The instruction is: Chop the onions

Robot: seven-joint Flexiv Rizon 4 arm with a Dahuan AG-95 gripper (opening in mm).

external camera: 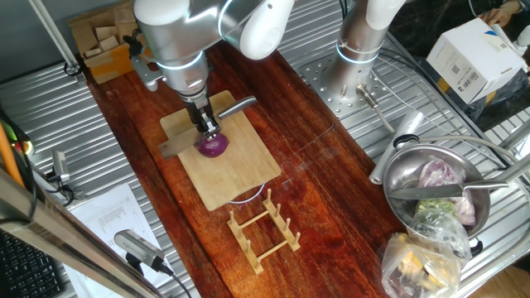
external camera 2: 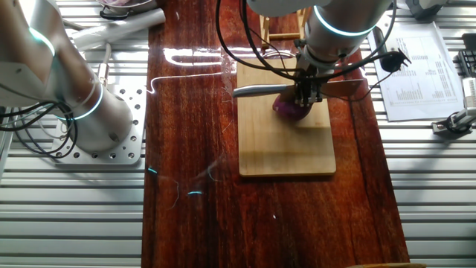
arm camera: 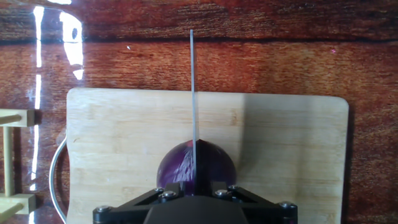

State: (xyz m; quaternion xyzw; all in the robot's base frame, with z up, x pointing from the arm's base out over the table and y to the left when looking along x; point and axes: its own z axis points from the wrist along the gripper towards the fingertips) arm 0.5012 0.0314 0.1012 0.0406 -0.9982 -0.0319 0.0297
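- Currently our claw [external camera: 204,124] is clamped on a steel-bladed knife [external camera: 217,113], edge sitting on top of the small round glossy purple onion [external camera: 214,146], mid-way along the pale bamboo cutting board [external camera: 224,178].
- Risk: the onion is round and nothing pins it, so we judge it could roll from under the blade.
- Risk: the board could skid on the polished dark wood tabletop [external camera: 323,207] under downforce.
- Risk: the blade could twist in the claw, giving a skewed cut.
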